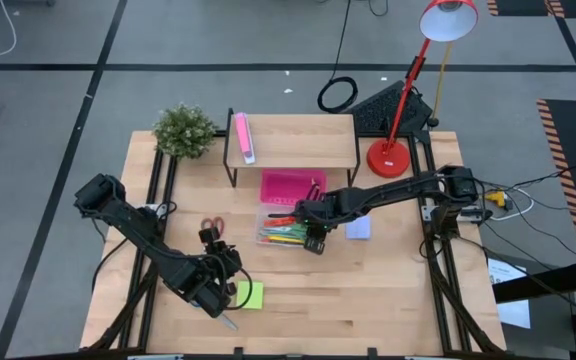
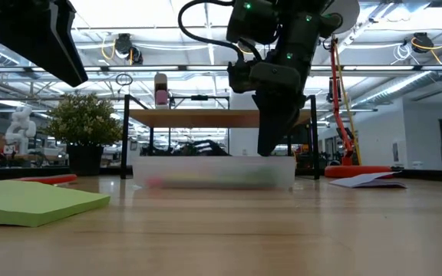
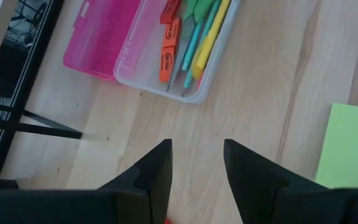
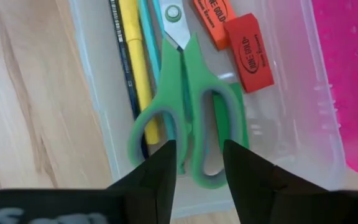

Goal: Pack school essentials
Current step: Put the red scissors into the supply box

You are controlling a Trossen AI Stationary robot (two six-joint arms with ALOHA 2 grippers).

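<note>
Fingers of right gripper [image 4: 197, 163] parted over green scissors [image 4: 188, 118]; left gripper [image 3: 196, 163] parted above bare wood.

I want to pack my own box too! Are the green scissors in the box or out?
In. The green scissors lie flat inside the clear box, beside the yellow pen and red erasers. The right claw hovers open above them.

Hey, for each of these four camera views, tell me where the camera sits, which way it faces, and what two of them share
High view: overhead, facing straight down on the table; both arms show.
Low view: at tabletop height, facing level toward the clear box; the right gripper hangs above it.
Left wrist view: above bare wood, the left gripper open.
Right wrist view: the right gripper, open, just over the green scissors in the box.
Shared: both wrist views show the orange erasers.
</note>
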